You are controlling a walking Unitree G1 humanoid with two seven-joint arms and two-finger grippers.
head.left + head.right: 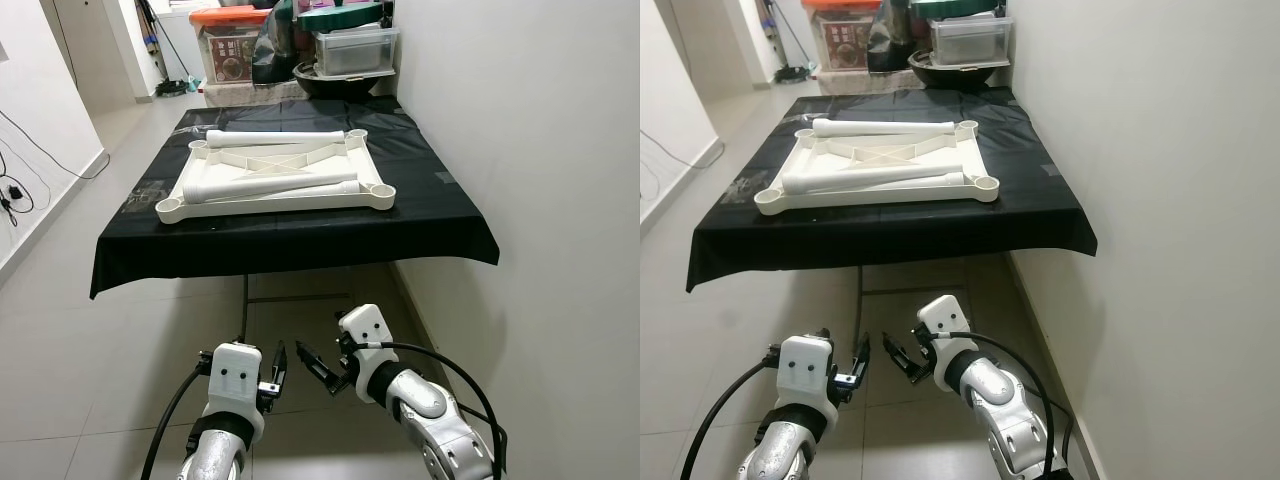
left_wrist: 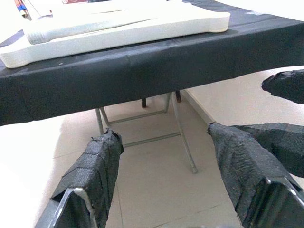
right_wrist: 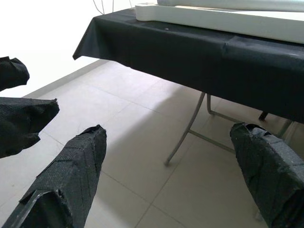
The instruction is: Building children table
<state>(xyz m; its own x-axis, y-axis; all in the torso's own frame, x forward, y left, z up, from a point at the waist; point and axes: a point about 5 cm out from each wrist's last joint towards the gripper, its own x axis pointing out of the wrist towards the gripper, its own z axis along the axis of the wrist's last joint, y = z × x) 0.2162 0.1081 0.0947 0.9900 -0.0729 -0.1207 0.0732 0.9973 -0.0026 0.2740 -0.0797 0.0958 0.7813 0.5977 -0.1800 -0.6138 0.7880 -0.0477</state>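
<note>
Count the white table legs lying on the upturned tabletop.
3 clearly visible: a far leg along the tabletop's back edge, and two near legs lying across its front. More may be hidden behind them.

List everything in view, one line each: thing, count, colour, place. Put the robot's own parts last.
Folding table: one, black cloth cover, against the right wall.
Children's tabletop: one, white, upside down on the cloth.
Table legs: at least three, white, lying across the tabletop.
Storage boxes: several, clear and orange-lidded, stacked beyond the table.
Cables: black, along the left wall.
Left claw: one, black, open, low before the table.
Right claw: one, black, open, beside it.
</note>
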